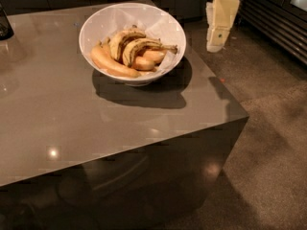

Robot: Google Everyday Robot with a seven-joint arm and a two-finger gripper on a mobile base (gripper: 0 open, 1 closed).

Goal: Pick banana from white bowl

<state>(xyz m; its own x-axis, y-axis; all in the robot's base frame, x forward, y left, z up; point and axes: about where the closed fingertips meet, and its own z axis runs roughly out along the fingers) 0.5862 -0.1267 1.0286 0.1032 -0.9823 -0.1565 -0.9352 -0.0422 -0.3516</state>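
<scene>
banana: long, curved, yellow, heavy brown-black streaks along the edge, long dark stem pointing right toward the bowl's right rim. It lies on top of the pile, arched side up, resting on the smooth orange-yellow bananas, just right of a stubbier streaked banana. white bowl: large, round, plain, wide flaring sides, upright on the surface, near its far right corner. hand: hangs beyond the surface's right edge, right of the bowl, touching neither.
</scene>
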